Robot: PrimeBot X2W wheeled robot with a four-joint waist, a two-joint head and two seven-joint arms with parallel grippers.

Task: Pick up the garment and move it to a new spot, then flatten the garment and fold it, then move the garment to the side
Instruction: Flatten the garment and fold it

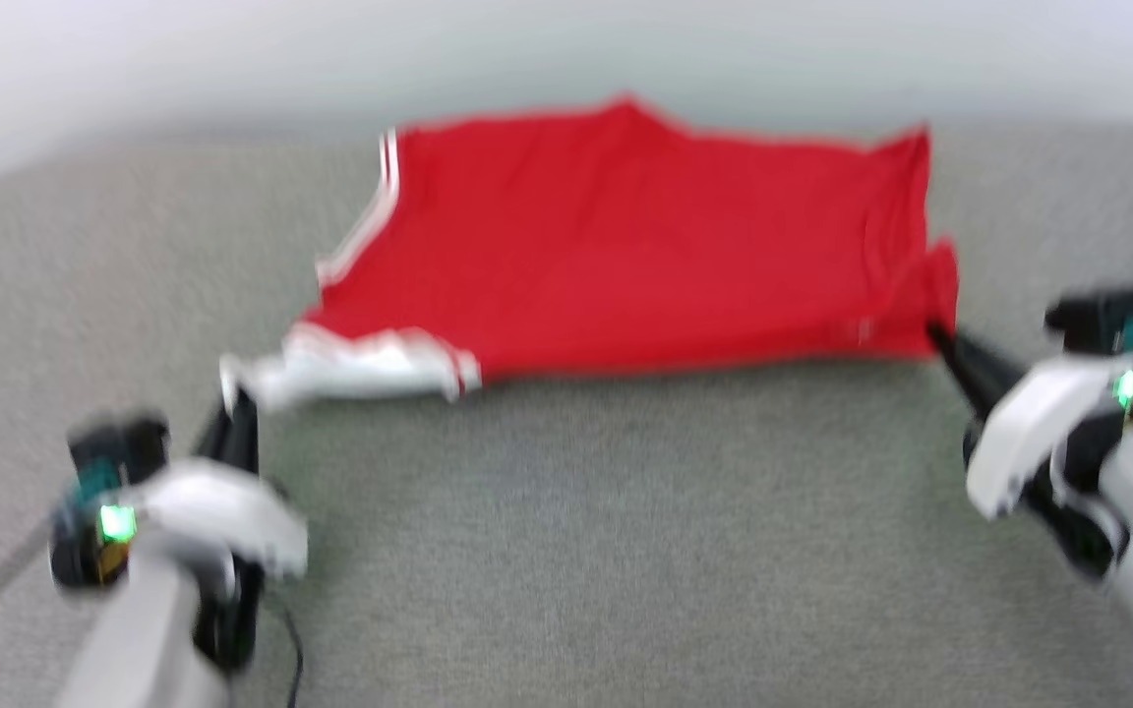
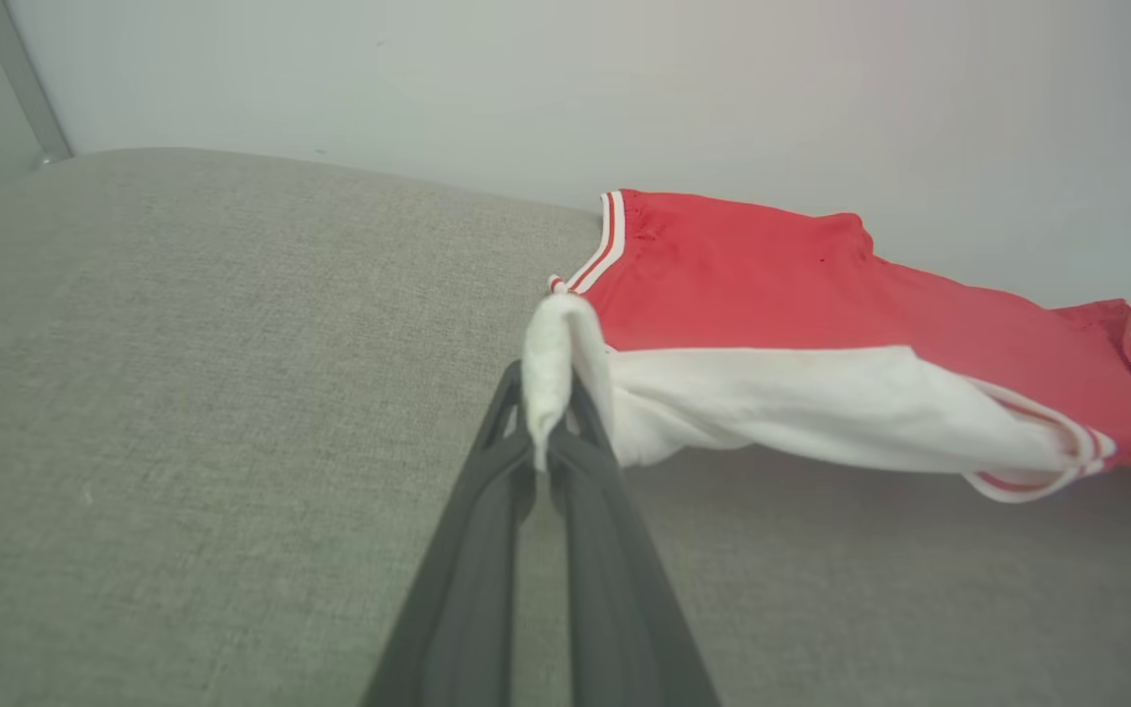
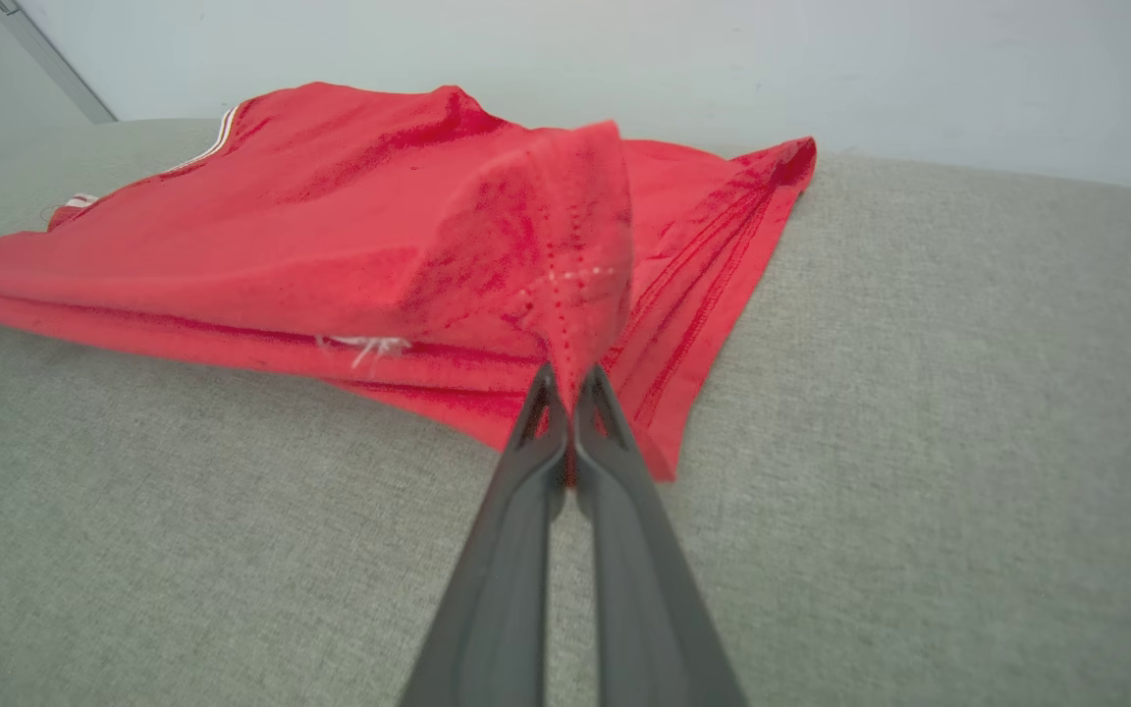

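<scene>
The garment (image 1: 626, 236), a red jersey shirt, lies spread on the grey fabric surface (image 1: 566, 541), close to its far edge where the pale wall (image 1: 232, 49) begins. The side that faces up is plain red. The head view is blurred, so small details are not clear there. The left gripper (image 2: 546, 432) is clenched on the white sleeve (image 2: 821, 403), at the near left corner of the garment, and a fold of white cloth is pinched between its dark fingers. Red and white striped trim (image 2: 600, 241) runs along the left edge. The right gripper (image 3: 565, 378) is clenched on the red hem corner (image 3: 565, 226) at the near right and holds it raised in a small peak above the surface. A small white mark (image 3: 369, 346) sits on the seam near this corner, too small to read.
</scene>
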